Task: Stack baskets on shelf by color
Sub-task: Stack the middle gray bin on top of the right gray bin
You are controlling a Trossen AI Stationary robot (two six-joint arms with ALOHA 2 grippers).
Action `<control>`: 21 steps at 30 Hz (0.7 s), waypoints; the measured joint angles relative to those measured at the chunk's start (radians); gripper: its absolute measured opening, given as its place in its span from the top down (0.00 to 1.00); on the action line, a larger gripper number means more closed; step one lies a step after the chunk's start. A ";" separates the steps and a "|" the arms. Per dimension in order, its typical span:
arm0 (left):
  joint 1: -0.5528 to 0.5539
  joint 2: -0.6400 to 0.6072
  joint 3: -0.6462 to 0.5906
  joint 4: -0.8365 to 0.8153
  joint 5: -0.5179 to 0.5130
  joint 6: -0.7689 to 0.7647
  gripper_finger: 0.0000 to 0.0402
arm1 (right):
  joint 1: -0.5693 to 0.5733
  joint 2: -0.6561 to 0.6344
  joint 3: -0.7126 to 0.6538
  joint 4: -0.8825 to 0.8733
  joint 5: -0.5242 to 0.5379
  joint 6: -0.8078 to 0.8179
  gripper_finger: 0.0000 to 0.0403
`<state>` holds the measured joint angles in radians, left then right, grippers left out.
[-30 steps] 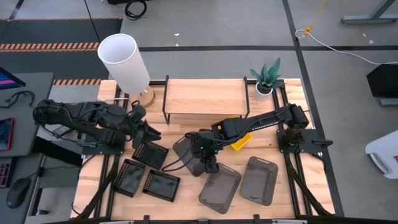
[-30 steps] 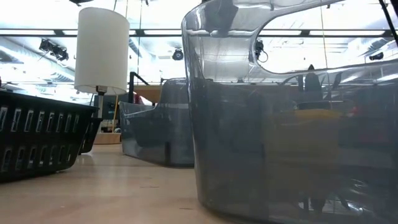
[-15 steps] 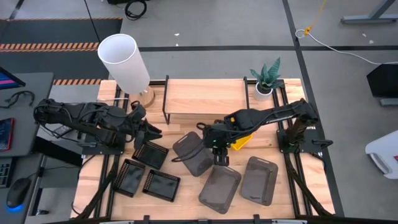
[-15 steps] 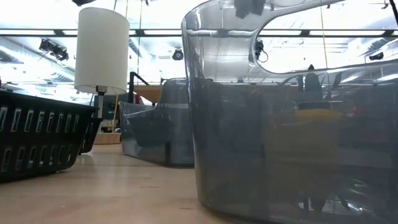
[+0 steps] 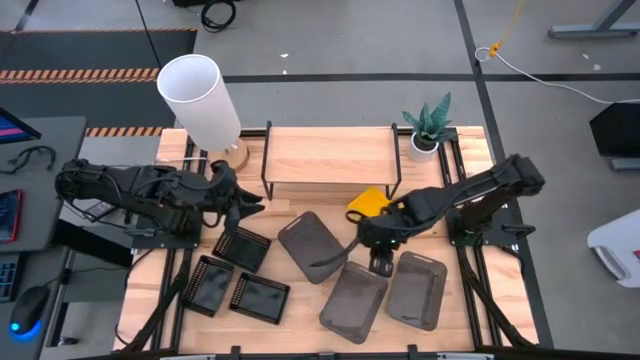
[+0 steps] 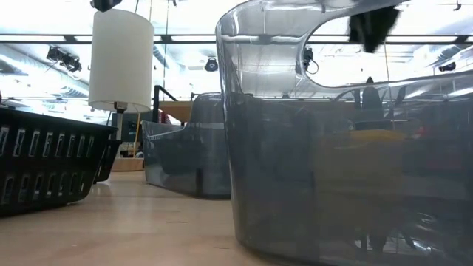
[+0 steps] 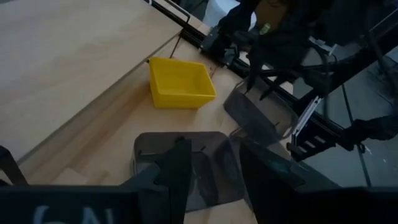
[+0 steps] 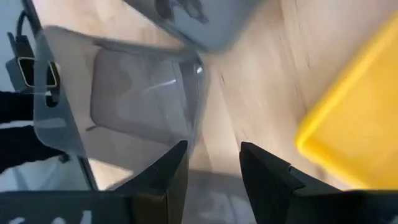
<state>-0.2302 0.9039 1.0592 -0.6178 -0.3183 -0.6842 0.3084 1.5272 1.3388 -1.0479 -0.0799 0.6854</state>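
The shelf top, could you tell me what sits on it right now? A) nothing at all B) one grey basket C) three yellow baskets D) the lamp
A: in the high view the shelf plank is bare, while the grey baskets and black baskets lie on the table and the yellow basket sits on the table at the shelf's front right corner.
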 joint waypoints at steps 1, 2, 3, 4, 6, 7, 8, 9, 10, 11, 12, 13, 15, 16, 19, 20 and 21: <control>0.000 0.000 0.000 0.001 0.000 -0.001 0.65 | 0.000 -0.028 -0.036 0.008 -0.001 0.030 0.63; 0.000 0.000 0.000 0.003 0.000 -0.004 0.65 | 0.000 -0.052 -0.070 0.021 -0.002 0.056 0.63; 0.000 0.000 0.000 0.006 0.000 -0.004 0.65 | 0.000 -0.074 -0.100 0.036 -0.007 0.079 0.63; 0.000 0.000 0.000 0.009 0.000 -0.003 0.65 | 0.000 -0.092 -0.126 0.056 -0.015 0.097 0.63; 0.000 0.003 0.000 0.020 -0.004 -0.003 0.65 | 0.000 -0.120 -0.167 0.096 -0.033 0.118 0.63; 0.000 0.006 0.000 0.025 -0.010 -0.002 0.65 | 0.000 -0.126 -0.181 0.103 -0.043 0.127 0.63; 0.001 0.007 0.000 0.024 -0.021 0.000 0.65 | 0.000 -0.127 -0.193 0.105 -0.051 0.133 0.63; 0.003 0.007 0.000 0.019 -0.028 0.001 0.65 | 0.001 -0.123 -0.203 0.104 -0.058 0.138 0.63; 0.003 0.007 0.000 0.021 -0.034 0.006 0.65 | 0.004 -0.118 -0.211 0.108 -0.065 0.143 0.63; 0.003 0.006 0.000 0.023 -0.037 0.012 0.65 | 0.006 -0.110 -0.216 0.118 -0.072 0.147 0.63; 0.003 0.006 0.000 0.024 -0.039 0.016 0.65 | 0.008 -0.101 -0.219 0.140 -0.078 0.149 0.63; 0.003 0.006 0.000 0.023 -0.039 0.016 0.65 | 0.013 -0.088 -0.220 0.162 -0.082 0.150 0.63; 0.003 0.006 0.000 0.023 -0.039 0.016 0.65 | 0.019 -0.057 -0.220 0.227 -0.102 0.151 0.63; 0.003 0.006 0.000 0.023 -0.038 0.016 0.65 | 0.022 -0.041 -0.220 0.260 -0.107 0.153 0.63; 0.003 0.006 0.000 0.023 -0.037 0.016 0.65 | 0.025 0.008 -0.220 0.314 -0.113 0.168 0.63; 0.003 0.006 0.000 0.023 -0.037 0.016 0.65 | 0.025 0.023 -0.220 0.323 -0.111 0.174 0.63; 0.003 0.006 0.000 0.023 -0.037 0.016 0.65 | 0.025 0.035 -0.220 0.325 -0.100 0.177 0.63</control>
<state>-0.2272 0.9100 1.0592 -0.5949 -0.3557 -0.6678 0.3332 1.5623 1.1191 -0.7231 -0.1799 0.8623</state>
